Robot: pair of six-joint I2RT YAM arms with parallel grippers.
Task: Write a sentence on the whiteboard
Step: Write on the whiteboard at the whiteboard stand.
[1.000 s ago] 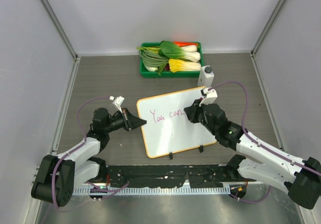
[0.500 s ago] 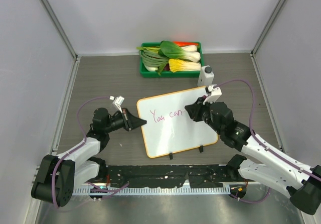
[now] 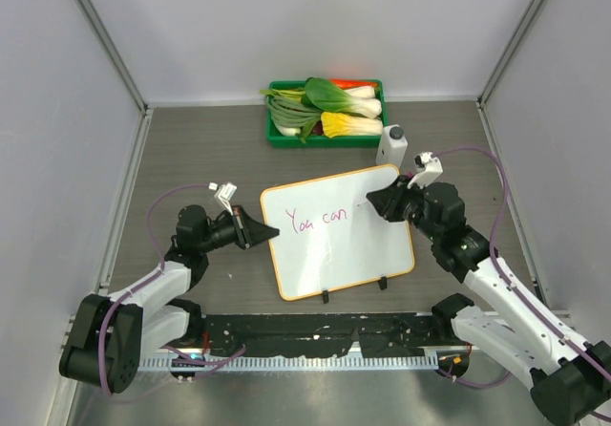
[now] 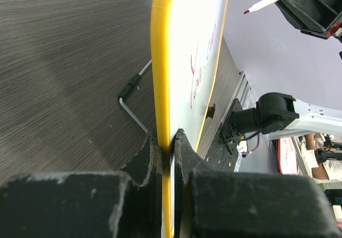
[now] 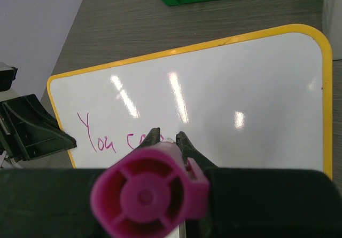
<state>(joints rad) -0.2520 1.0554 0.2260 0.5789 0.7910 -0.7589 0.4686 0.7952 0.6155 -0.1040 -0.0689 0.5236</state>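
Observation:
The whiteboard (image 3: 353, 249) with its orange rim stands tilted on a wire stand at the table's middle. On it is the pink start of the sentence (image 3: 320, 221), reading "You can". My left gripper (image 3: 270, 234) is shut on the board's left rim (image 4: 162, 62), one finger on each face. My right gripper (image 3: 374, 200) is shut on a pink-capped marker (image 5: 147, 198) near the board's upper right. In the left wrist view the marker tip (image 4: 247, 11) hangs off the board's face. The right wrist view shows the writing (image 5: 101, 139) partly hidden behind the fingers.
A green tray (image 3: 277, 135) of leafy vegetables sits at the back centre. A small white bottle (image 3: 392, 144) stands just behind the board's top right corner. The stand's black feet (image 3: 326, 297) rest near the front rail. Grey walls close in left and right.
My right arm has swung right and back with the marker, from just after "can" toward the board's right edge, uncovering the whole word. The left gripper and board have not moved.

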